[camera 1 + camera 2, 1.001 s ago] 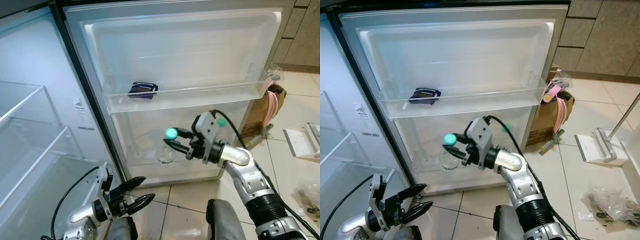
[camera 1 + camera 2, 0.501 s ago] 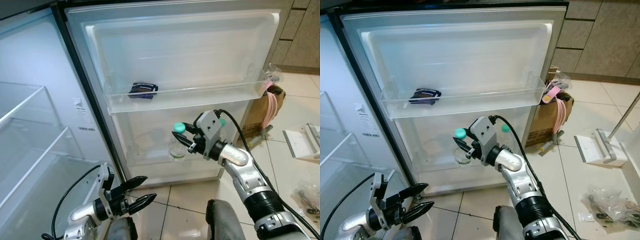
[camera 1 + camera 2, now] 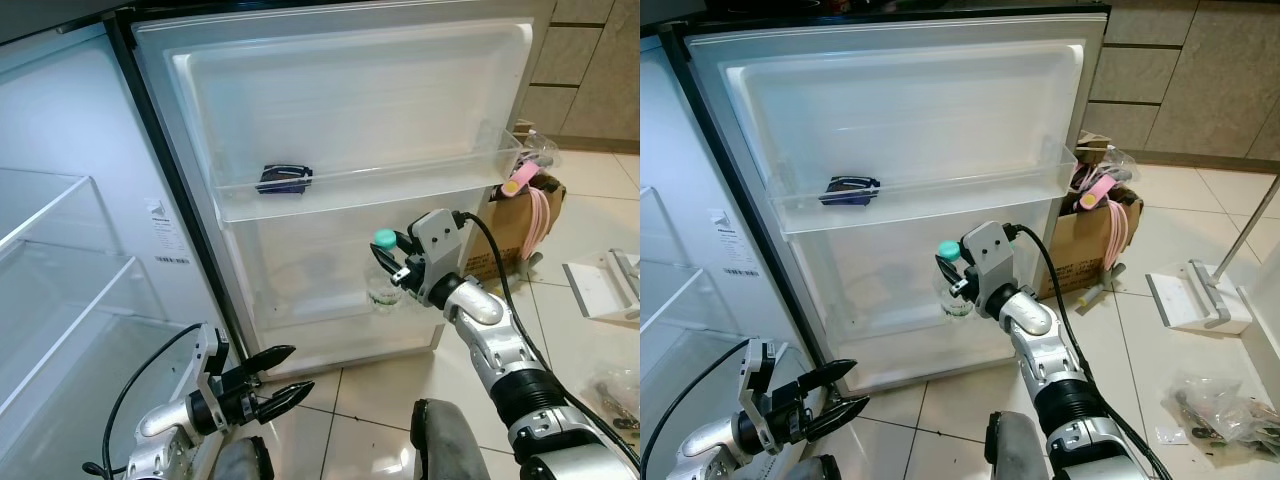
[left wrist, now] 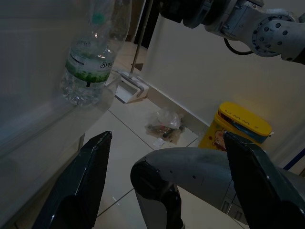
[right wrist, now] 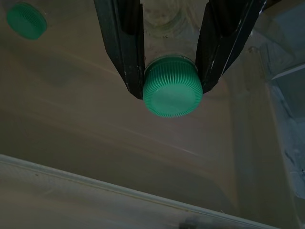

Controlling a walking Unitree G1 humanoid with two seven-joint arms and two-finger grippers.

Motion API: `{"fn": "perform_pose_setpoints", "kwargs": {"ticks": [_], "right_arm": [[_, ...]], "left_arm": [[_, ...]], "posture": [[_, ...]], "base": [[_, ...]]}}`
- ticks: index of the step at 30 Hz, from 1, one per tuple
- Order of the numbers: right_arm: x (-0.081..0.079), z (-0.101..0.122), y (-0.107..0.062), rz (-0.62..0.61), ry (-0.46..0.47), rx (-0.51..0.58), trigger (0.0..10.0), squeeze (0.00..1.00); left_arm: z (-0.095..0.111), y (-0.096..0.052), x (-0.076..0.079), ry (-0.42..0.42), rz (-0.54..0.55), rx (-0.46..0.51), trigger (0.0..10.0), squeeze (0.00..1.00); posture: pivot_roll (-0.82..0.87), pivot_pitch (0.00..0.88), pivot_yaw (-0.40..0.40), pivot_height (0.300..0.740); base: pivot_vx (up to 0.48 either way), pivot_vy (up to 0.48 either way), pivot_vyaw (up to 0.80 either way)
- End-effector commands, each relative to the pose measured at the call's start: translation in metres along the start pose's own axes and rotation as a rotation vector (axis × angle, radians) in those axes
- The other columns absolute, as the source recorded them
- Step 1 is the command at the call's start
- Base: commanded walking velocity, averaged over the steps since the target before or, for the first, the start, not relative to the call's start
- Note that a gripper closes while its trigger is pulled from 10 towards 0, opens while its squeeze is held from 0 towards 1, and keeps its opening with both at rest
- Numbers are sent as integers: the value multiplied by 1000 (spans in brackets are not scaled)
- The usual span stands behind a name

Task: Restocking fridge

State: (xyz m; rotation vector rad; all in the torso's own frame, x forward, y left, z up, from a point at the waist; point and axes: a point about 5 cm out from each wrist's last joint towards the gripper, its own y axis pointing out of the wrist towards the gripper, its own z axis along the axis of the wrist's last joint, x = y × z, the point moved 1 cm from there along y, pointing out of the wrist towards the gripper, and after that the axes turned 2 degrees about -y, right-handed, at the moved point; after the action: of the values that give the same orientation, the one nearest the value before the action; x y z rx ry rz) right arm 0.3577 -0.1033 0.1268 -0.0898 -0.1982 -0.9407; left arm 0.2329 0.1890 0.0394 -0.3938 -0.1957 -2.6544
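Pinching a green-capped bottle (image 4: 90,64) labelled "SPRI…", the right gripper (image 5: 171,90) nears the fridge door (image 3: 350,110); left gripper (image 3: 285,380) spread.

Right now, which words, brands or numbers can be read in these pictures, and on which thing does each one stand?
"SPRI...", cut off: green label of the water bottle held by the right hand.
Sticker on the fridge wall: too small to read.
Yellow container: print too dim to read.
Dark packet in the door shelf: blurred.
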Motion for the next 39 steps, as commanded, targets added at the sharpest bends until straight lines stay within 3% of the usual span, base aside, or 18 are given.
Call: {"fn": "perform_pose_setpoints", "kwargs": {"ticks": [1, 10, 16, 25, 28, 29, 30, 39], "right_arm": [[-4, -15, -3, 13, 19, -67, 10000, 0], [-12, -31, -1, -24, -65, -152, 10000, 0], [1, -35, 0, -144, -105, -204, 10000, 0], [3, -35, 0, -178, -40, -188, 10000, 0], [2, -39, -1, -193, 39, -193, 10000, 0], [0, -42, -1, -197, 94, -194, 10000, 0], [-5, -43, 0, -192, 219, -162, 10000, 0], [-6, -29, 4, -176, 420, 6, 10000, 0]], "left_arm": [[2, -3, 0, 7, 1, -11, 10000, 0], [4, 2, 2, 13, -9, -6, 10000, 0], [5, 4, 2, 20, -17, -2, 10000, 0], [7, 6, 2, 25, -22, 0, 10000, 0], [7, 7, 2, 27, -24, 1, 10000, 0], [8, 7, 3, 27, -24, 1, 10000, 0], [8, 8, 3, 27, -25, 1, 10000, 0], [8, 8, 3, 29, -29, 0, 10000, 0]], "posture": [[-63, 0, -10, 477], [-66, 0, -11, 477], [-63, 0, -11, 477], [-65, 0, -14, 477], [-66, 0, -15, 477], [-67, 0, -14, 477], [-65, 0, -14, 477], [-64, 0, -13, 477]], "base": [[0, 0, 0], [0, 0, 0], [0, 0, 0], [0, 0, 0], [0, 0, 0], [0, 0, 0], [0, 0, 0], [0, 0, 0]]}}
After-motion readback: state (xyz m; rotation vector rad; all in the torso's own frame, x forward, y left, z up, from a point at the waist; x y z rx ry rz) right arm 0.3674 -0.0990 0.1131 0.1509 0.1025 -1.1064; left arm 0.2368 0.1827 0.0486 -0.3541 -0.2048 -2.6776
